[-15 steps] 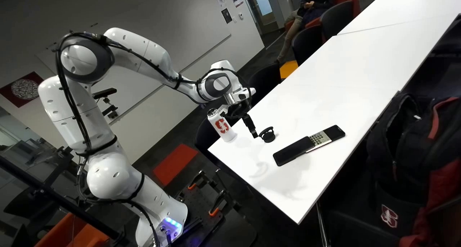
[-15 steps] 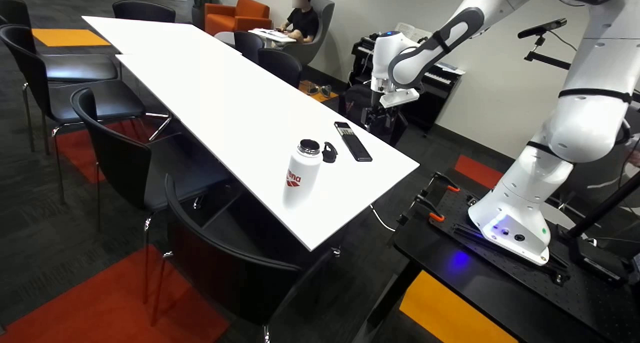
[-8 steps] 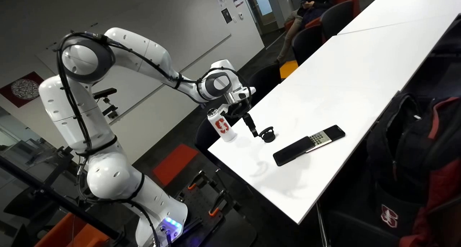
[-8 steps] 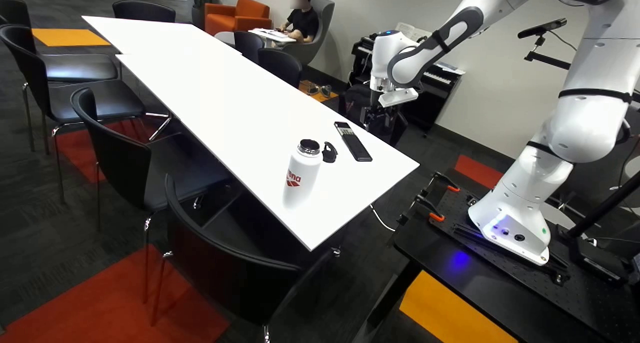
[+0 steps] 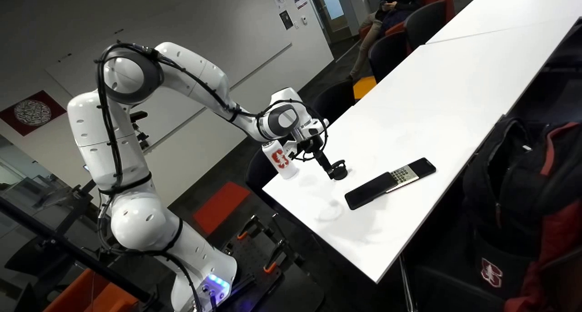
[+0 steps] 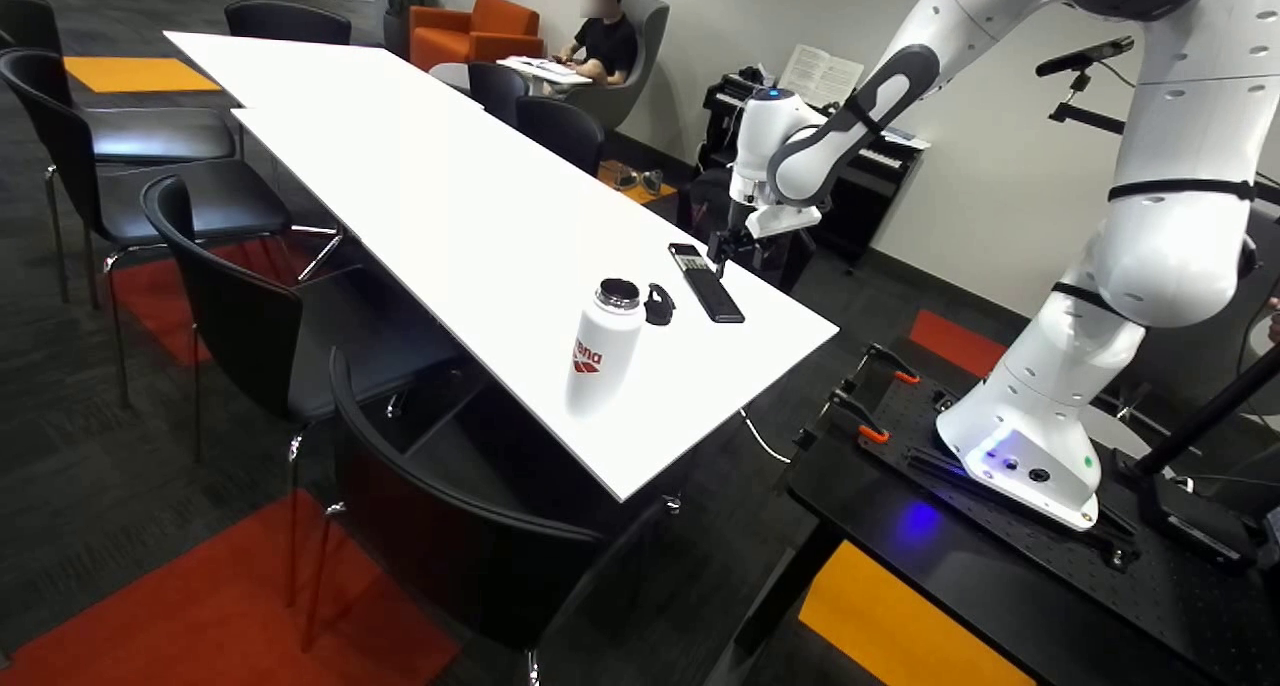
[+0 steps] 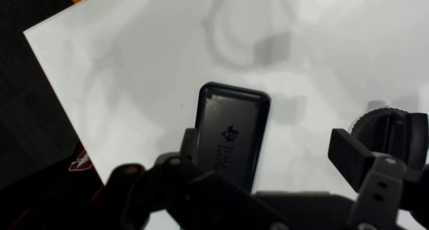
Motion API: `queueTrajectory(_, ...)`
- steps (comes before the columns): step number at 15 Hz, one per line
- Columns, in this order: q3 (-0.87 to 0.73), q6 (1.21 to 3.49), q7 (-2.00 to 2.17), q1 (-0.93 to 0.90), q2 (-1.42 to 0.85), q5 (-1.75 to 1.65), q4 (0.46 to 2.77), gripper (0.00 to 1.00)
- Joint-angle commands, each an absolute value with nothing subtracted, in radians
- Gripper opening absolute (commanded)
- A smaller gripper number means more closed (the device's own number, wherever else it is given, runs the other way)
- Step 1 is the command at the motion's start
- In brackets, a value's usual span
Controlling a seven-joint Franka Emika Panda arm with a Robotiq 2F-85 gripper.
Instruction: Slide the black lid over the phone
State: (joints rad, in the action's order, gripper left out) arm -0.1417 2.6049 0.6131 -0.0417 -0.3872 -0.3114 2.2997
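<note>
Have come lower since half a second ago, bringing the gripper [image 7: 266, 142] closer to the table [image 5: 454, 93]. Reaching out on a bent arm [image 5: 195, 66], pointing down with fingers spread wide. Have the black cover [image 7: 231, 119] between them in the wrist view; cannot tell whether touching. Find the calculator [image 5: 403, 175] lying flat, with that cover over one end and keys bare. See a round black cap [image 6: 659, 309] between calculator and standing white bottle [image 6: 603, 351], partly behind a finger in the wrist view.

Table [image 6: 430, 186], chairs [image 6: 240, 291] and piano [image 6: 878, 194] suggest an office lounge.
</note>
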Motion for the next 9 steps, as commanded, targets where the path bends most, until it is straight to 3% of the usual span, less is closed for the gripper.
queueTrajectory(1, -0.19, 2.683, 0.619, -0.083, -0.46, -0.307, 2.283, 1.0)
queueTrajectory(8, -0.233, 2.76, 0.593, -0.12, -0.569, -0.249, 2.271, 1.0)
queueTrajectory(9, -0.233, 2.762, 0.587, -0.119, -0.582, -0.236, 2.267, 0.91)
